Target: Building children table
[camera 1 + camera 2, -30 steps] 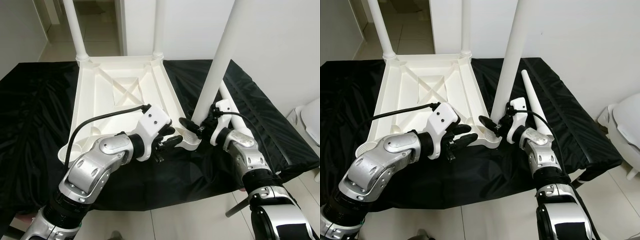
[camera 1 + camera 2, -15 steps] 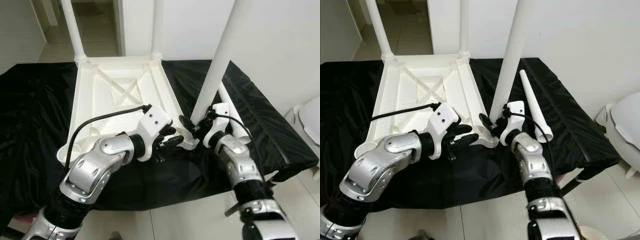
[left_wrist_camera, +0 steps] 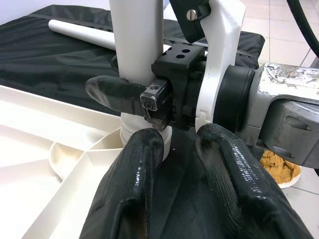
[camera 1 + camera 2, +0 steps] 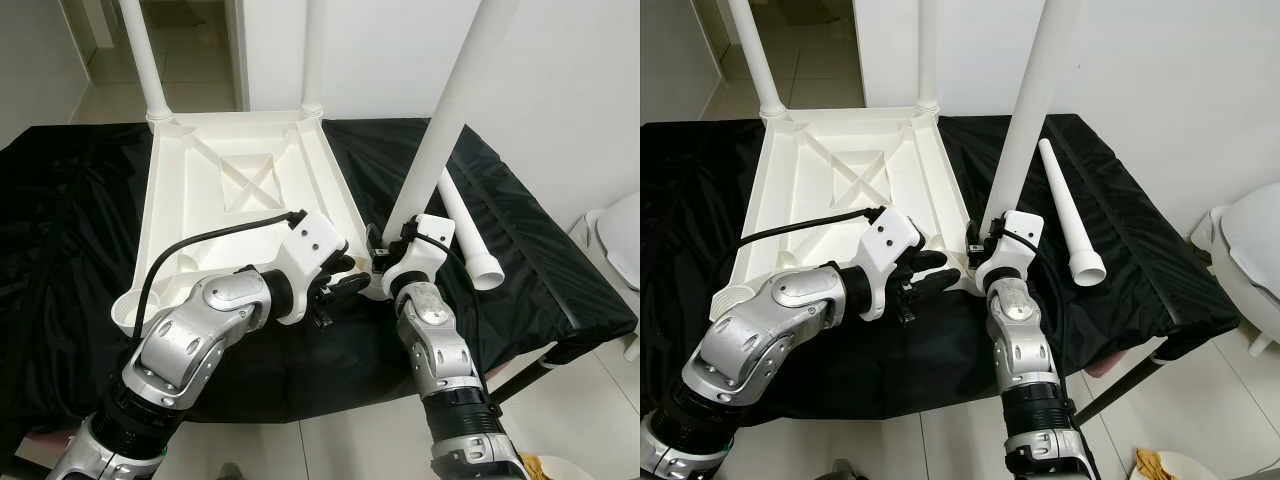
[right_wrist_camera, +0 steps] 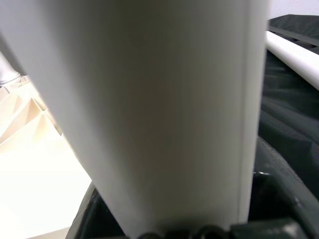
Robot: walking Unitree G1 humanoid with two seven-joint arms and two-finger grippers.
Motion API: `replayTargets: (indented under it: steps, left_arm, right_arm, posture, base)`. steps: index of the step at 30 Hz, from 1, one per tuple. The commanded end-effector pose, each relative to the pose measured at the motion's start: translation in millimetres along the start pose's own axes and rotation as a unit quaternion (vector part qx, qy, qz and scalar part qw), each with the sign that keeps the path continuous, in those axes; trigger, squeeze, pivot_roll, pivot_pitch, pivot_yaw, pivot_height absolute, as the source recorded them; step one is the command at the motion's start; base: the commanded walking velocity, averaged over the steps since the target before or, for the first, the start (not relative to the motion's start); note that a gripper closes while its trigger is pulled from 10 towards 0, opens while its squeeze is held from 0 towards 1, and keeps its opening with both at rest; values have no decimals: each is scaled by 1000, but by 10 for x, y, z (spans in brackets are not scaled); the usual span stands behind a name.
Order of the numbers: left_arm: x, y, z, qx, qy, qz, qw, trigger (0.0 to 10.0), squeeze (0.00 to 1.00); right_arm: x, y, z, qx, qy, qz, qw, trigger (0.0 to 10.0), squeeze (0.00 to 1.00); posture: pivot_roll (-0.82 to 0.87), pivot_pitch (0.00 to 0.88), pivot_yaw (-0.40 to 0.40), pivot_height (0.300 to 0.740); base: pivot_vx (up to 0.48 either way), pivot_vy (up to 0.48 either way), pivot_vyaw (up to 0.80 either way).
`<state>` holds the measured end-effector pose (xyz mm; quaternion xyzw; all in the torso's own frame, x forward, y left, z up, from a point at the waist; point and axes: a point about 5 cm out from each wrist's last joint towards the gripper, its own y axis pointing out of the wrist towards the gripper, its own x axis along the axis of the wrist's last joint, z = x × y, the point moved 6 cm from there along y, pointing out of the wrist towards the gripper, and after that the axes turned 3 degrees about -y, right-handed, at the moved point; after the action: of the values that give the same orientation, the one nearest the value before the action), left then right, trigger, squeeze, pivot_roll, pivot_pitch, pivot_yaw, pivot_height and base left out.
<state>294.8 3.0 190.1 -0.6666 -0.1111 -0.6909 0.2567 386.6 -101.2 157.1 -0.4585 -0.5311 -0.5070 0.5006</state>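
While clamped low on table leg (image 4: 440, 130), right gripper (image 4: 385, 262) holds long axis near upright over corner socket, frame centre. Left gripper (image 4: 335, 285), fingers parted, beside tabletop (image 4: 200, 200) corner.

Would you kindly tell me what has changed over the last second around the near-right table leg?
The right gripper has swung its forearm inward, toward the robot's left, keeping its fingers clamped on the base of the tilted table leg. The left gripper still hovers open beside that corner socket. The upturned tabletop, its two rear legs and the loose leg on the black cloth stayed put.
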Motion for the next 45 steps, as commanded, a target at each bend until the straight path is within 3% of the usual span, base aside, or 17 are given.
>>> replayTargets:
  steps: [1,2,3,4,5,6,15,16,18,19,25,38,40,42,43,44,45]
  left_arm:
    - [-13,13,-56,-18,-1,2,1000,10000,0]
    - [-14,13,-57,-19,0,3,1000,10000,0]
    - [-15,13,-57,-19,0,3,1000,10000,0]
    - [-16,12,-55,-18,0,3,1000,10000,0]
    - [-16,12,-55,-18,0,3,1000,10000,0]
    - [-16,11,-51,-17,0,3,1000,10000,0]
    - [-21,5,-51,-16,0,4,1000,10000,0]
    - [-19,2,-50,-16,0,4,1000,10000,0]
    - [-19,2,-50,-16,0,4,1000,10000,0]
    - [-18,0,-47,-16,1,4,1000,10000,0]
    - [-17,-3,-38,-17,3,5,1000,10000,0]
    - [-2,-11,-35,-17,2,4,1000,10000,0]
    - [-3,-13,-33,-17,2,4,1000,10000,0]
    - [-1,-17,-30,-17,2,5,1000,10000,0]
    - [0,-19,-28,-18,2,5,1000,10000,0]
    - [0,-19,-28,-18,2,5,1000,10000,0]
    - [0,-20,-27,-18,2,6,1000,10000,0]
  right_arm:
    - [-21,-21,11,-1,3,6,1000,0,0]
    - [-20,-22,4,1,4,8,1000,1843,0]
    - [-22,-22,-9,1,3,10,1000,4824,0]
    - [-34,-24,-9,2,6,16,1000,10000,0]
    - [-34,-24,-9,2,6,16,1000,10000,0]
    - [-36,-22,-7,8,11,17,1000,10000,1000]
    - [-10,-26,35,93,-3,13,996,10000,1000]
    - [-7,-41,50,132,-6,14,991,10000,855]
    - [-7,-41,50,132,-6,14,991,10000,855]
    - [-8,-59,65,165,-11,17,986,10000,0]
    - [-10,-152,10,285,-54,15,957,10000,0]
    - [-121,-15,-294,320,-78,30,944,10000,0]
    - [-126,4,-311,317,-79,32,944,9412,0]
    - [-144,21,-317,322,-81,32,943,3725,0]
    - [-155,26,-317,323,-83,32,942,2431,0]
    - [-155,26,-317,323,-83,32,942,2431,0]
    - [-171,30,-313,327,-83,32,941,0,0]
  posture:
    - [-27,0,-50,740]
    - [-27,0,-50,740]
    - [-26,0,-51,740]
    - [-25,0,-52,740]
    - [-25,0,-52,740]
    - [-24,0,-52,740]
    - [-25,0,-50,740]
    - [-25,0,-50,740]
    - [-25,0,-50,740]
    - [-24,0,-48,740]
    - [-24,0,-43,740]
    - [-22,0,-27,740]
    - [-22,0,-23,740]
    - [-23,5,-15,740]
    - [-23,5,-15,740]
    - [-23,5,-15,740]
    - [-23,7,-13,740]
  base:
    - [0,0,0]
    - [0,0,0]
    - [0,0,0]
    - [0,0,0]
    - [0,0,0]
    - [0,0,0]
    - [0,0,0]
    - [0,0,0]
    - [0,0,0]
    - [0,0,0]
    - [0,0,0]
    - [0,0,0]
    - [0,0,0]
    - [0,0,0]
    - [0,0,0]
    - [0,0,0]
    - [0,0,0]
